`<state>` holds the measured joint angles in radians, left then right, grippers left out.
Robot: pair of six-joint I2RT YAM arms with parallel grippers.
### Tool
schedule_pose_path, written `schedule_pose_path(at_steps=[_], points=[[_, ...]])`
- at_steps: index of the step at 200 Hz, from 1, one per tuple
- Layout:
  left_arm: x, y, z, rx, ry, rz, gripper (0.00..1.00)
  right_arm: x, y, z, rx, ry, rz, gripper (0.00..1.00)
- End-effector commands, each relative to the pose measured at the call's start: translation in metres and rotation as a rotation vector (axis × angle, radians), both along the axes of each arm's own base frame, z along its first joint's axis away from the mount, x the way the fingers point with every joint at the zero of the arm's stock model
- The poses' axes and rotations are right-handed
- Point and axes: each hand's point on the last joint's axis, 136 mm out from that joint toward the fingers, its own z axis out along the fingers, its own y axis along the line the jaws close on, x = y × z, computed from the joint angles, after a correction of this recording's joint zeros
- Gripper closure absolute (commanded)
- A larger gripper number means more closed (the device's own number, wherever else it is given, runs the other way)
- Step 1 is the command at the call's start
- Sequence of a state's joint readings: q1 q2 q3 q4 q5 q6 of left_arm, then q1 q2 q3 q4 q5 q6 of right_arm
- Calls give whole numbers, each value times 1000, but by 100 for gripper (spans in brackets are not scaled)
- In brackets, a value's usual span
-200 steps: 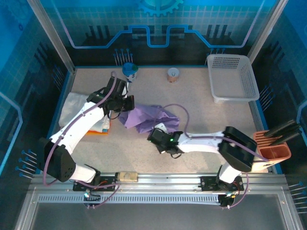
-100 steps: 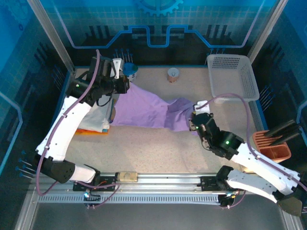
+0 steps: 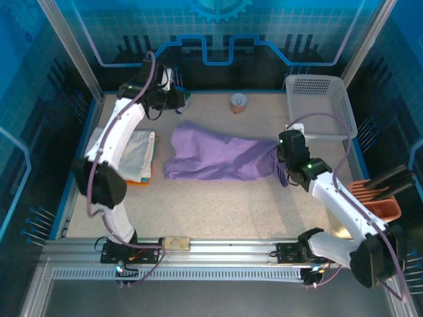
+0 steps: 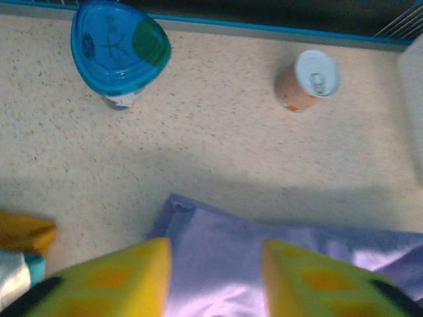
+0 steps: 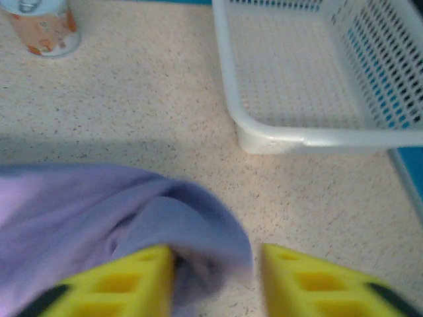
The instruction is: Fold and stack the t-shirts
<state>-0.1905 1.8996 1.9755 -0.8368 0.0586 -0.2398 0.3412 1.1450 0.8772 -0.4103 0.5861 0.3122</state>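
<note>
**a rumpled shirt and two crowded corners**

at the far left, a folded white shirt lies on the table with an orange edge showing under its near side. this pile looks like the stack the next shirt must join. a careless drop or a sideways drag across it could push those layers askew.

the left hand hovers at the back of the table with its fingers apart and nothing clamped. the back left corner of the lavender shirt lies on the table below it. a blue-lidded cup stands close by, so a wide swing of that wrist could tip it.

the lavender shirt sprawls across the middle of the table, wrinkled and doubled over itself, not flat. a fold started from this shape would probably come out lopsided, with a sleeve trapped inside. a small can stands behind it, apart from the cloth, but a hem tugged backward might catch it.

the right hand also has its fingers apart. a bunched fold of the shirt's right end sits between them, and i cannot tell if the cloth touches a finger. closing here would pinch several layers. the basket stands just beyond, where a lifted hem could snag its rim.
</note>
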Motion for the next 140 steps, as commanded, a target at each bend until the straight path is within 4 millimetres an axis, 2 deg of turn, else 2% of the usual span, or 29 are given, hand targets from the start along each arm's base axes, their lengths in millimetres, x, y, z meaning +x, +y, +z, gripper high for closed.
schedule_pose_path(at_steps=[1, 9, 17, 41, 44, 49, 71, 102, 119, 140], points=[[13, 10, -8, -30, 55, 26, 43, 7, 12, -3, 129, 66, 30, 24], [9, 8, -15, -33, 82, 21, 41, 6, 15, -8, 134, 91, 41, 15], [3, 6, -22, -43, 100, 16, 40, 3, 16, -13, 142, 112, 46, 10], [-29, 7, -45, -65, 141, 18, 38, -14, 21, -31, 201, 155, 61, 4], [-35, 8, -49, -66, 150, 21, 38, -15, 23, -30, 217, 154, 64, 4], [-46, 10, -58, -66, 172, 30, 37, -24, 24, -44, 232, 188, 64, 4], [-95, 17, -89, -78, 241, 68, 37, -46, 25, -73, 301, 263, 28, 8], [-158, 20, -136, -86, 352, 141, 37, -64, 15, -113, 371, 348, -92, 13], [-181, 15, -156, -98, 401, 164, 37, -64, 5, -127, 412, 362, -167, 15], [-196, 7, -181, -106, 431, 174, 37, -61, -7, -141, 466, 378, -253, 17]])
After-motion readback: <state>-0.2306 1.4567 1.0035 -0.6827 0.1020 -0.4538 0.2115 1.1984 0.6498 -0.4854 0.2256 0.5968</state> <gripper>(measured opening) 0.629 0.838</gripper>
